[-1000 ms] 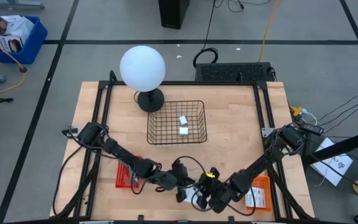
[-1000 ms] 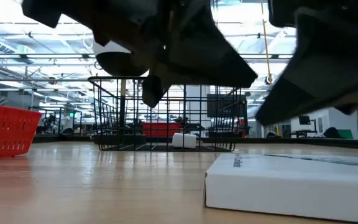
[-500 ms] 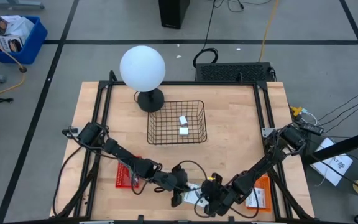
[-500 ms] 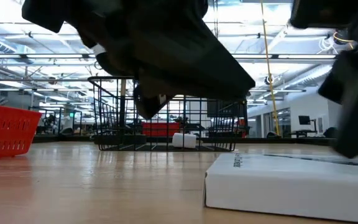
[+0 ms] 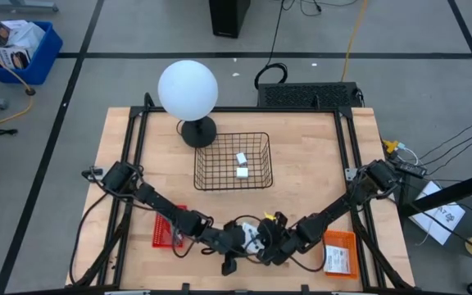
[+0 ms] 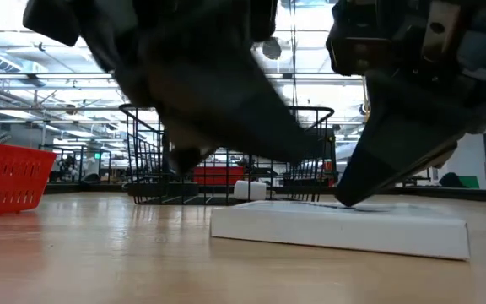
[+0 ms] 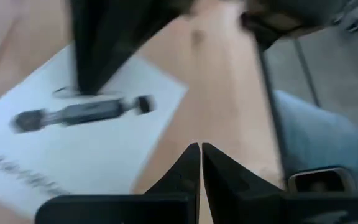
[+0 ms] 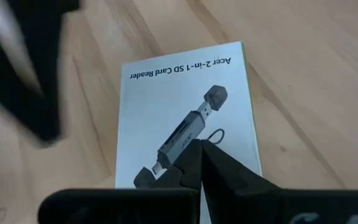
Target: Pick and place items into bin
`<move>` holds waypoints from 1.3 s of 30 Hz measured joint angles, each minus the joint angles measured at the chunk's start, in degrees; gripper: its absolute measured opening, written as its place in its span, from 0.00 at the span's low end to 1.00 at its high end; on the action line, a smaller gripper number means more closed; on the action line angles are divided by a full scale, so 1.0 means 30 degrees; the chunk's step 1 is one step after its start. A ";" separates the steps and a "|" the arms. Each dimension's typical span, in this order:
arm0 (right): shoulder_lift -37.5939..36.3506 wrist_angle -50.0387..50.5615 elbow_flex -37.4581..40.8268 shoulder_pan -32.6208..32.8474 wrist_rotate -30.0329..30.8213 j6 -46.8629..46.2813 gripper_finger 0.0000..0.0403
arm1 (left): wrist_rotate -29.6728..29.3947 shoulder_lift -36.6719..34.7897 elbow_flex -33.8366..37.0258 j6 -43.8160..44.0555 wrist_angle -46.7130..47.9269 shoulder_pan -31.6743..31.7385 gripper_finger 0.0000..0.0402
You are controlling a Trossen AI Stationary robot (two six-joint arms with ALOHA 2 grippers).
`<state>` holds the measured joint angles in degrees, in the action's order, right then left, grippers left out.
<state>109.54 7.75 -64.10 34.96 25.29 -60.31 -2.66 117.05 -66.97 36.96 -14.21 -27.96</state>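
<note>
Near the front edge of the surface [image 5: 301,164], about midway along it, you have both hands meeting over a flat white packet [image 8: 185,118] printed "Acer 2-in-1 SD Card Reader". Your right hand [image 8: 199,163] is pinched fully together, its tips pressing down on the packet's printed face and holding nothing. Your left hand [image 7: 200,163] has its fingers together too, empty, just past the packet's edge. The wire bin [image 5: 233,161] sits toward the middle of the surface with two small white blocks [image 5: 241,165] inside. An orange basket [image 5: 339,254] lies by the front right corner, a red basket [image 5: 165,229] toward the front left.
</note>
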 joint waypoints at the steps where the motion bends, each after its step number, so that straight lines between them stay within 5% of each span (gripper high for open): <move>1: -0.0074 -0.0046 0.0005 0.0068 0.0023 0.0100 0.00 | -0.0005 0.0007 0.0003 0.0080 0.0474 0.0035 0.05; 11: -0.1095 0.2450 0.0032 0.0530 0.2747 -0.0563 0.00 | -0.1197 0.0007 0.0003 0.0734 0.3085 0.0018 0.04; 19: -0.0561 0.5669 0.0029 -0.0007 0.1830 -0.2954 0.00 | -0.1564 0.0029 0.0003 0.0931 0.3411 0.0115 0.02; 31: -0.0080 0.0731 0.0466 -0.0169 0.0017 -0.1084 0.00 | -0.1406 0.0000 0.0010 0.1377 0.4684 0.0580 0.01; 39: -0.0080 0.0046 0.0466 0.0136 0.1156 -0.0664 0.00 | -0.1641 -0.0015 0.0010 0.1690 0.4827 0.0544 0.01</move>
<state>109.30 7.89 -62.70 35.37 28.75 -62.30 -7.58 117.01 -66.94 42.03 0.27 -26.33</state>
